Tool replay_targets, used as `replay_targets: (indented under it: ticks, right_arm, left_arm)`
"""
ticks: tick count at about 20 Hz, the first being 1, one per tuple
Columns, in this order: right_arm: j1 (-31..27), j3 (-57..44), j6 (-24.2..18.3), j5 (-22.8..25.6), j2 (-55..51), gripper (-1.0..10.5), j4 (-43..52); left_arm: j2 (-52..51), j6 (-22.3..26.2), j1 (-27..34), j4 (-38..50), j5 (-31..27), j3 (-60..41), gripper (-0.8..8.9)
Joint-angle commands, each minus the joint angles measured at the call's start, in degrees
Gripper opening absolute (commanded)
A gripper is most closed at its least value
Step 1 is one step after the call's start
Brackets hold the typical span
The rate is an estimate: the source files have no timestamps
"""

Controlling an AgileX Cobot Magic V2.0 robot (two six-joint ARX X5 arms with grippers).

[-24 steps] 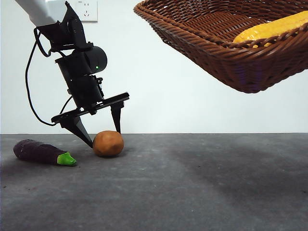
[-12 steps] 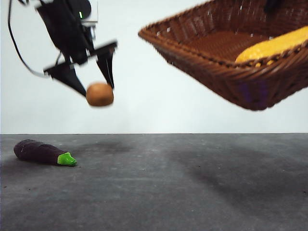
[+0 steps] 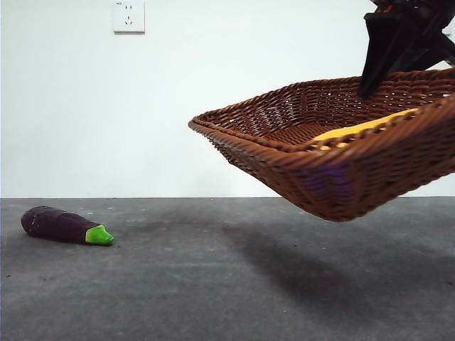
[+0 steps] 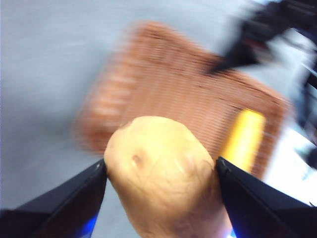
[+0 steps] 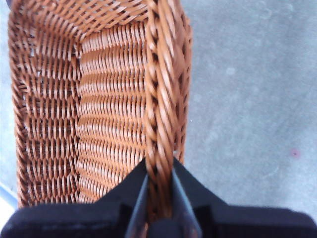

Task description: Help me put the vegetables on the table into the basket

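My left gripper (image 4: 161,168) is shut on the rounded orange-brown potato (image 4: 163,173), held in the air above the basket (image 4: 183,99); this arm is out of the front view. The brown wicker basket (image 3: 334,156) hangs tilted above the table (image 3: 213,284). My right gripper (image 5: 159,168) is shut on its braided rim (image 5: 161,99) and shows dark at the top right of the front view (image 3: 391,67). The yellow corn (image 3: 362,126) lies inside the basket (image 4: 242,139). The purple eggplant (image 3: 60,224) with its green cap lies on the table at the far left.
A white wall with a socket (image 3: 129,15) stands behind the table. The basket casts a shadow (image 3: 298,270) on the grey surface beneath it. In the right wrist view, bare table (image 5: 247,74) shows beside the basket.
The left gripper has risen out of the front view with the potato. The basket has come lower and further left, its near edge now dipping less.
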Motion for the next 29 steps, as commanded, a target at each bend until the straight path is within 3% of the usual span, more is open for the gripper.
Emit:
replay_targets:
  ticks: [1,5,7,15,18,24,26,29]
  right_arm:
    - [1.8,-0.2,1.7,-1.1,-0.1,-0.1,0.5]
    - [6.5,-0.2,3.1,-1.1,-0.1,-0.1,0.4]
    - [8.6,-0.2,3.5,-1.0,-0.1,-0.1,0.5]
    - [14.9,-0.2,8.7,0.7,-0.1,-0.1,4.6]
    - [14.9,-0.2,8.7,0.7,-0.1,-0.1,4.1]
    - [14.9,-0.2,7.6,0.7,-0.1,-0.1,3.6]
    - [14.9,-0.2,7.6,0.7,-0.1,-0.1,3.8]
    - [14.9,-0.2,7.4,0.6,-0.1,-0.1,3.8]
  left_arm:
    - [0.0,1.3,-7.1,2.8,-0.3,-5.3,-0.06]
    - [0.9,1.3,-16.3,18.5,-3.2,-19.7,-0.06]
    - [2.5,1.6,-18.1,21.8,-4.1,-22.8,-0.06]
    - [9.4,1.2,-18.5,16.2,-4.6,-22.9,0.15]
    - [9.5,-1.5,-18.4,17.7,-4.7,-22.9,2.98]
    - [7.0,-3.6,-17.3,16.9,-4.7,-22.9,3.29]
    - [5.6,-5.7,-16.0,17.3,-4.7,-22.9,4.53]
    - [4.9,-5.8,-14.5,15.8,-4.7,-22.9,4.54]
